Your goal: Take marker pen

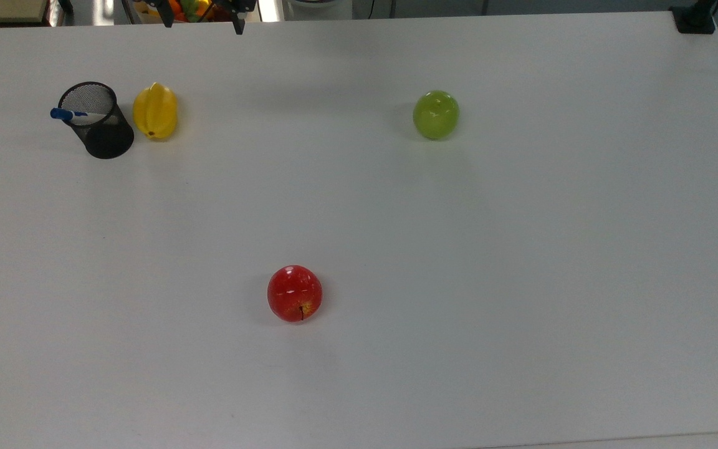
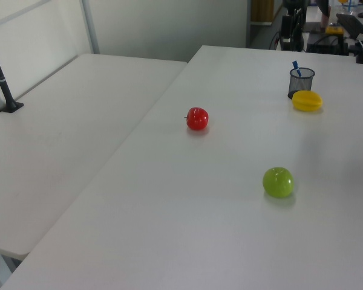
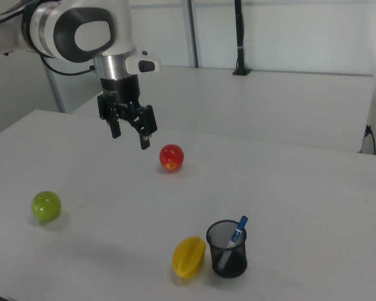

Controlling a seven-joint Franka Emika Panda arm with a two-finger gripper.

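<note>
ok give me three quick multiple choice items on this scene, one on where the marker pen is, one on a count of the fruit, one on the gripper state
1. Where is the marker pen?
A. lying flat on the table
B. standing in the black mesh cup
C. held in the gripper

2. How many fruits lie on the table?
A. two
B. three
C. five

3. How does the gripper stand?
A. open, holding nothing, above the table
B. shut on the pen
C. shut on the red apple

Answers:
1. B, its blue cap sticks out over the cup's rim.
2. B, a red apple, a green apple and a yellow star fruit.
3. A, the right view shows its fingers apart with nothing between them.
</note>
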